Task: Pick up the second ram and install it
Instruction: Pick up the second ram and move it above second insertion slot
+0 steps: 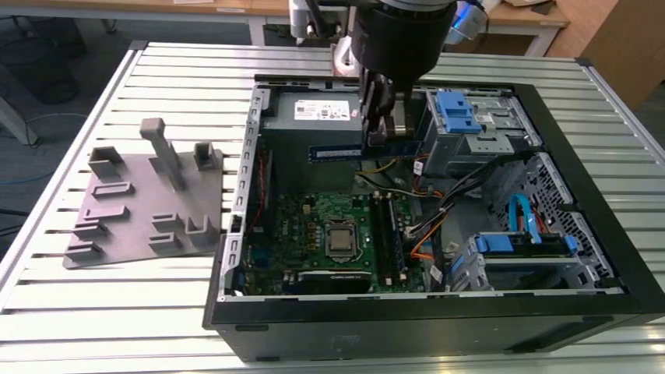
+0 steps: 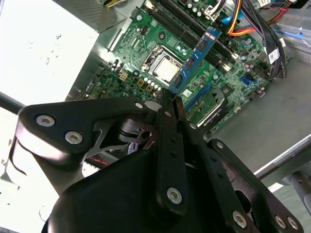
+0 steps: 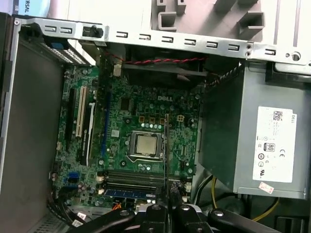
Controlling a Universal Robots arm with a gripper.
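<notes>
Black gripper (image 1: pixel 381 139) is clamping thin dark blue circuit-board ram strip (image 1: pixel 335 153) above green motherboard (image 1: pixel 327 226) in open black computer case (image 1: pixel 416 327).

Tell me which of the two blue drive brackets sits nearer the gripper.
The blue bracket by the power supply, just to the exterior view's right of the gripper holding the second ram. The other bracket sits well away.

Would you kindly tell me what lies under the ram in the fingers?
Below the second ram lies the motherboard, with its processor socket and memory slots; the strip covers a band of board.
</notes>
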